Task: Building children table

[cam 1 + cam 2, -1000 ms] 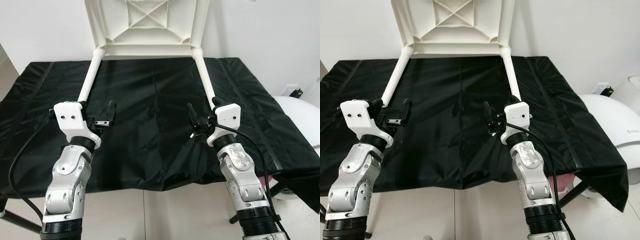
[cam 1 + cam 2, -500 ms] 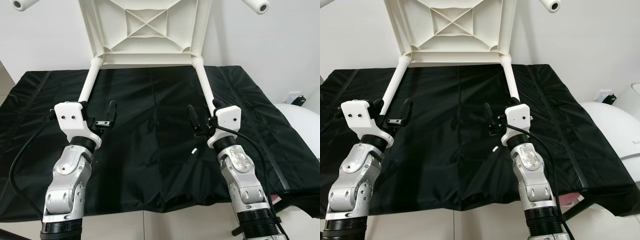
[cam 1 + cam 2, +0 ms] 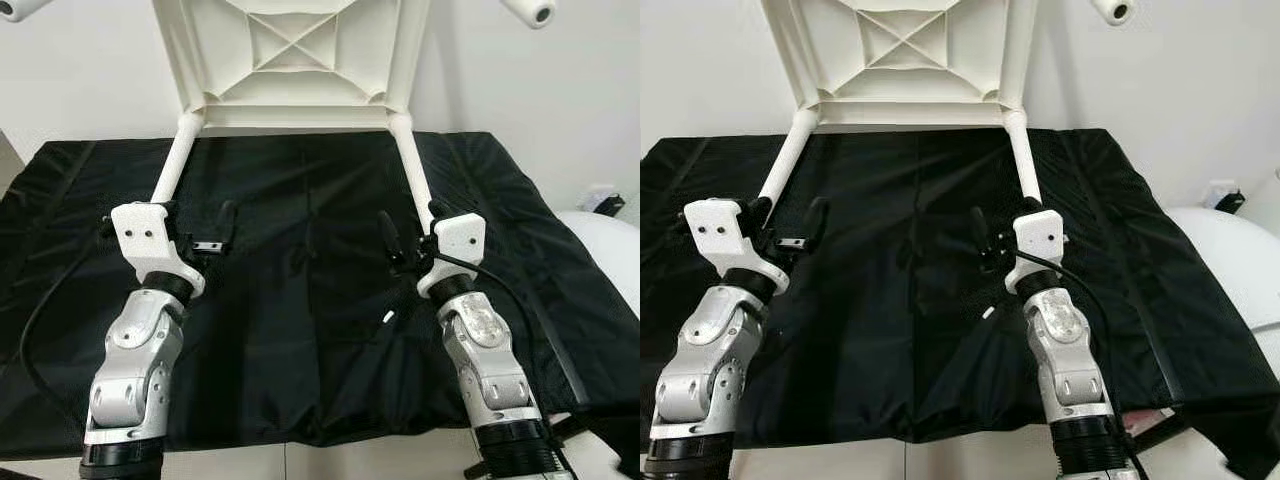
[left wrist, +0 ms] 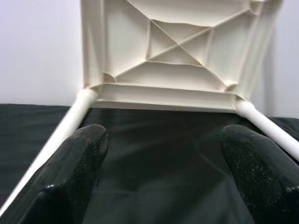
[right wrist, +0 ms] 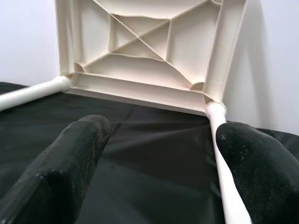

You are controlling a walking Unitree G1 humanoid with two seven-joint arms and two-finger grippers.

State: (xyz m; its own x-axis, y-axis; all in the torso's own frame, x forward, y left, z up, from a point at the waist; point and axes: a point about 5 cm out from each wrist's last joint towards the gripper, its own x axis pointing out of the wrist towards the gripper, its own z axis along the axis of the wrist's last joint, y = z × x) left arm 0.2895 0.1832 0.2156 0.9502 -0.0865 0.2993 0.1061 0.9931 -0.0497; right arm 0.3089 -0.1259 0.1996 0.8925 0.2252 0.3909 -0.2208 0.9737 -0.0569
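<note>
**White children's table stood on its side, both grippers open near its legs**

Left eye view: a white plastic table is seen tipped on its side at 12 o'clock, on a black cloth. Its ribbed underside, with an X-shaped brace inside a square frame, is turned toward the robot. Two round legs are angled down over the cloth toward 7 and 5 o'clock; two more leg ends are seen at the upper corners. The left gripper is held beside the near left leg with fingers spread. The right gripper is held beside the near right leg, fingers likewise apart.

Right eye view: the same layout is shown. A small white speck is seen on the cloth just before the right gripper.

Left wrist view: the braced underside is framed between the two parted black fingers.

Right wrist view: one leg is seen just beside a finger; contact cannot be told.
</note>
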